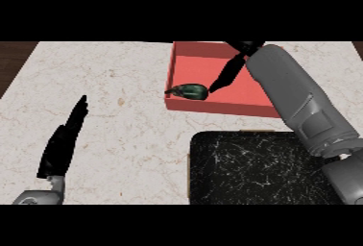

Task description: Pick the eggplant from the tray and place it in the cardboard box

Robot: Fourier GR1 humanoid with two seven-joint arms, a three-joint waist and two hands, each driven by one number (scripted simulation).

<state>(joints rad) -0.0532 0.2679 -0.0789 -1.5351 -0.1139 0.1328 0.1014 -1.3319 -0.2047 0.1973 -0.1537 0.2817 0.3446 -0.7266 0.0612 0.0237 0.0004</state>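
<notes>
The eggplant, dark green and small, lies inside the red open-topped box, against its left wall near the front corner. My right hand reaches over the box from the right. Its fingers are straight and point down-left, their tips just beside the eggplant's right end, and nothing is curled round it. The black tray with white veining sits in front of the box and holds nothing that I can see. My left hand rests open at the left, fingers straight and pointing away.
The pale marble counter spreads to the left of the box and tray. Dark wood shows at the far left edge. My right forearm crosses above the tray's right side and the box's right wall.
</notes>
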